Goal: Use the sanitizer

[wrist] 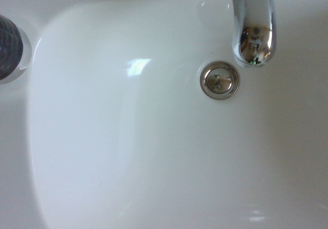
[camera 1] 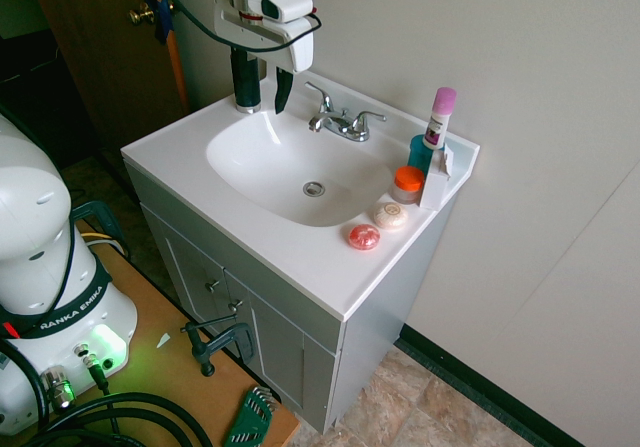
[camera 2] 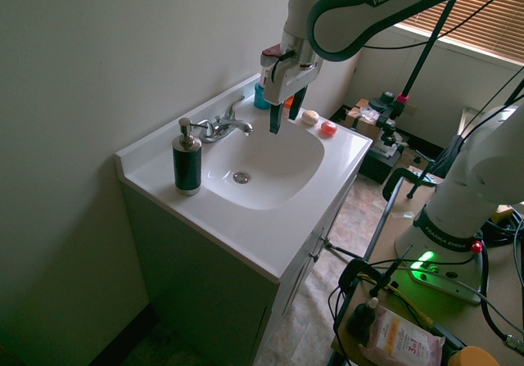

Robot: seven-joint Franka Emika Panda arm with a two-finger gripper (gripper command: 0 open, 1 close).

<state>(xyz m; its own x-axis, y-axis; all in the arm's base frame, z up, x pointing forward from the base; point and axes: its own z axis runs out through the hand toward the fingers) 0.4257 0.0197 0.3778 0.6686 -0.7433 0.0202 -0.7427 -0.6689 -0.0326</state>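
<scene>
We saw the gripper [camera 2: 285,120] empty, fingers apart. Bottle [camera 2: 187,168]: pump hidden in first exterior view (second showed it), cut off in wrist view.

Dark pump bottle [camera 2: 187,166] beside faucet [camera 2: 227,126]; open pincer [camera 2: 285,121] above basin [camera 2: 266,169]; two soaps [camera 2: 310,118] on counter [camera 2: 233,223].

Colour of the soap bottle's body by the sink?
Dark green-black bottle body; shows best in the second exterior view.
</scene>
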